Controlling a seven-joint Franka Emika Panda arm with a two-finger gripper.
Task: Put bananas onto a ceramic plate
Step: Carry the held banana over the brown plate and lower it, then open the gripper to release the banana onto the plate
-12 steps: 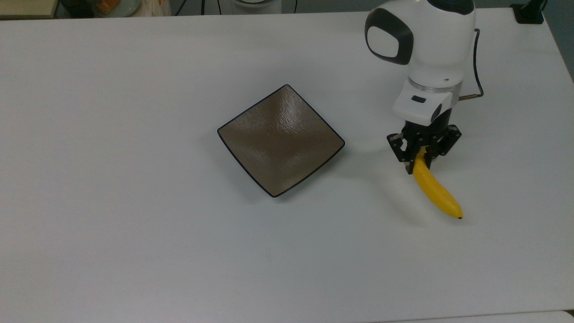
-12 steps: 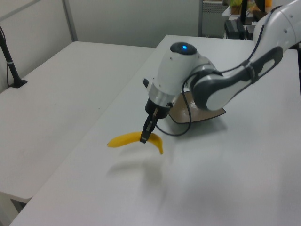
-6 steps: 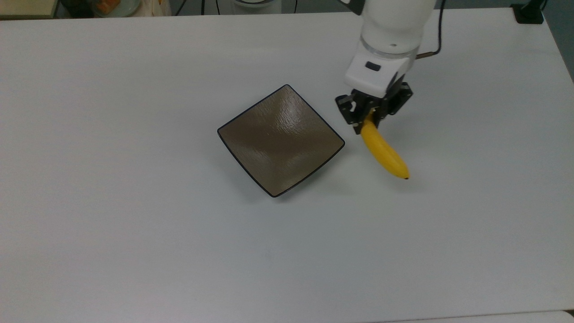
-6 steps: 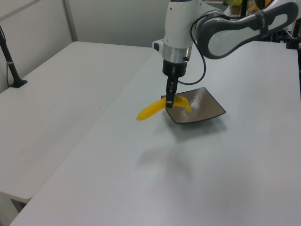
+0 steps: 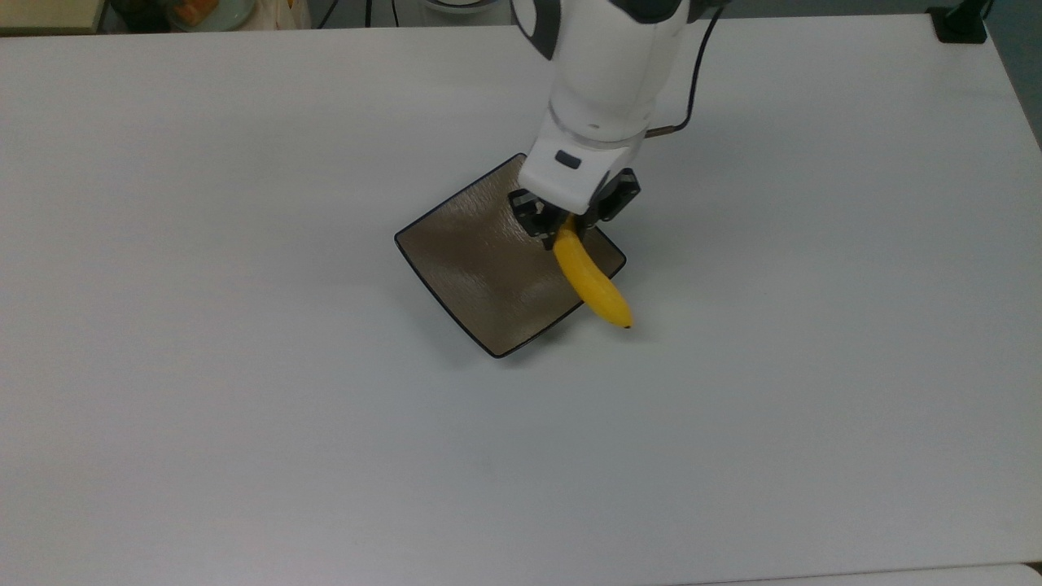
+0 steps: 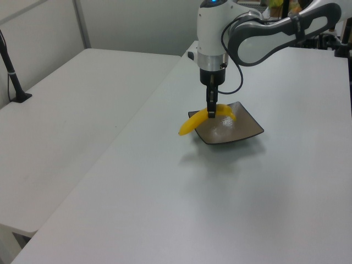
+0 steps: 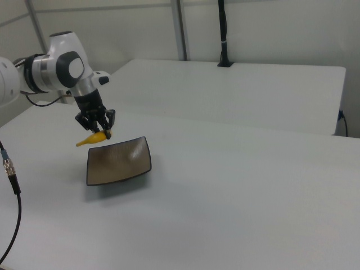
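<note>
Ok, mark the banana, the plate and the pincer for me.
banana (image 5: 593,283): top view, middle of its yellow body.
plate (image 5: 472,260): top view, bare brown surface.
pincer (image 5: 570,224): top view, between the fingertips gripping the banana's end.

Probably a robotics lab: bare white tables, plain partition walls, cabling.

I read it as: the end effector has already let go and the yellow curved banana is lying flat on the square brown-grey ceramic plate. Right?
Not quite. The end effector is shut on the yellow curved banana, holding it in the air over the square brown-grey ceramic plate. The left view shows the banana clear of the plate, its tip jutting past the rim.
</note>
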